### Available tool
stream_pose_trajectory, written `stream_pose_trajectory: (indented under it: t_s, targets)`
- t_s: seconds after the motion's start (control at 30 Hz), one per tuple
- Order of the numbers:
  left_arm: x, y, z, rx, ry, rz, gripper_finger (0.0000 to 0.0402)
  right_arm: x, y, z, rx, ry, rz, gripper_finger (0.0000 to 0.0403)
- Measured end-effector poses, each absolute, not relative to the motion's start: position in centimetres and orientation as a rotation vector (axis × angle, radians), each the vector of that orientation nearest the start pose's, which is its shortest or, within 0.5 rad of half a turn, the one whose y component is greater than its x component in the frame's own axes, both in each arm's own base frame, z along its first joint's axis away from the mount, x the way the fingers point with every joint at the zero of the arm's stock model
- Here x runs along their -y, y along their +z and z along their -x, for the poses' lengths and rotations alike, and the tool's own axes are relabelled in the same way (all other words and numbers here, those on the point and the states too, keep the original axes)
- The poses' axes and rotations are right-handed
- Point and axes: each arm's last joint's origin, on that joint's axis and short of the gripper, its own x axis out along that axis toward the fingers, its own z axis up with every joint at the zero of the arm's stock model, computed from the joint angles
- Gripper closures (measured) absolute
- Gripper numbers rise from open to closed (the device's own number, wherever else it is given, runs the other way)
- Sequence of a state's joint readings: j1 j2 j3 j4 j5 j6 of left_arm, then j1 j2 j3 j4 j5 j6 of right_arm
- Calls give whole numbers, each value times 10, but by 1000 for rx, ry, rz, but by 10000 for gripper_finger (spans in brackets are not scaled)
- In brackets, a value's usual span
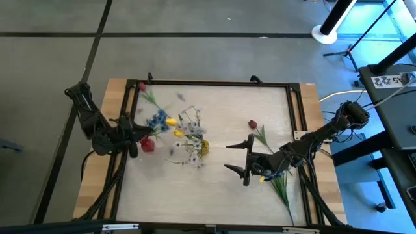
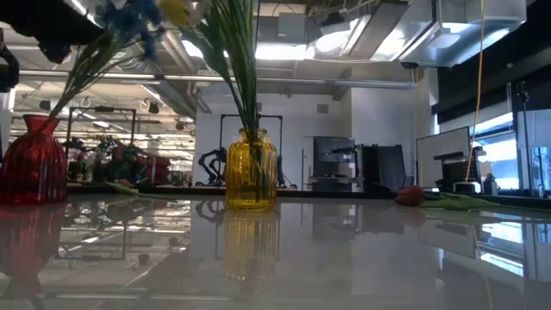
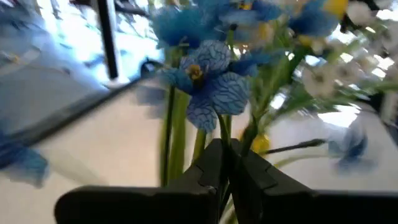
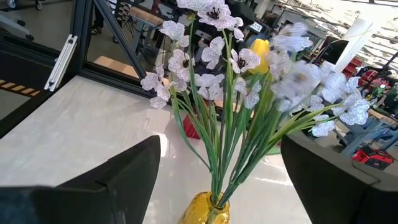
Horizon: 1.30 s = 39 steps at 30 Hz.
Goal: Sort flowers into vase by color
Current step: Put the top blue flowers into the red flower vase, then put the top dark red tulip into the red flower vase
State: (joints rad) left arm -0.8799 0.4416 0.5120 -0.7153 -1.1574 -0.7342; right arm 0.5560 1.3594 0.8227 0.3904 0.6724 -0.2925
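Note:
My left gripper (image 3: 225, 163) is shut on a blue flower (image 3: 208, 81) beside the red vase (image 1: 147, 145) at the table's left. In the low view, blurred blue blooms (image 2: 129, 17) stand on green stems slanting up from the red vase (image 2: 34, 164). The yellow vase (image 1: 203, 147) stands mid-table and holds white sprigs (image 4: 211, 62) and a yellow tulip (image 4: 260, 50) by their stems. A dark red bud (image 1: 252, 123) lies flat on the table's right. My right gripper (image 1: 242, 160) is open, right of the yellow vase (image 4: 208, 210), touching nothing. My left gripper pinches the blue flower's thin green stem (image 3: 222, 132) between its two shut fingers, a short way below the bloom. The bloom stands out beyond the fingertips. The stem's lower part is hidden by the gripper.
Another red-pink flower (image 1: 143, 88) lies near the far left corner. Green stems (image 1: 281, 185) lie under the right arm near the right edge. A black frame rail (image 1: 214, 82) borders the table. Open tabletop (image 1: 195, 195) lies along the near side.

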Motion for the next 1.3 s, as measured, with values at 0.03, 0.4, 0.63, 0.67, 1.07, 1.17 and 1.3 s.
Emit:
stream_pose_trajectory:
  t_s: [0.03, 0.4, 0.63, 0.67, 1.07, 1.17, 1.3]
  targets:
    - [49, 245, -75, -236, 343, 188, 382, -141, 275, -260, -136, -98, 376, 72]
    - [41, 244, -64, -402, 307, 399, 375, -141, 275, -260, -135, -98, 376, 72]
    - [35, 258, -58, -441, 314, 486, 323, -141, 275, -260, -135, -98, 376, 72]
    - [35, 260, -58, -442, 309, 493, 313, -141, 275, -260, -135, -98, 376, 72]
    - [37, 265, -54, -615, 221, 685, 270, -140, 272, -260, -158, -95, 395, 72]
    - [33, 272, -49, -655, 229, 733, 270, -139, 272, -261, -159, -101, 395, 72]
    - [27, 285, -43, -694, 235, 813, 270, -134, 273, -263, -165, -136, 410, 72]
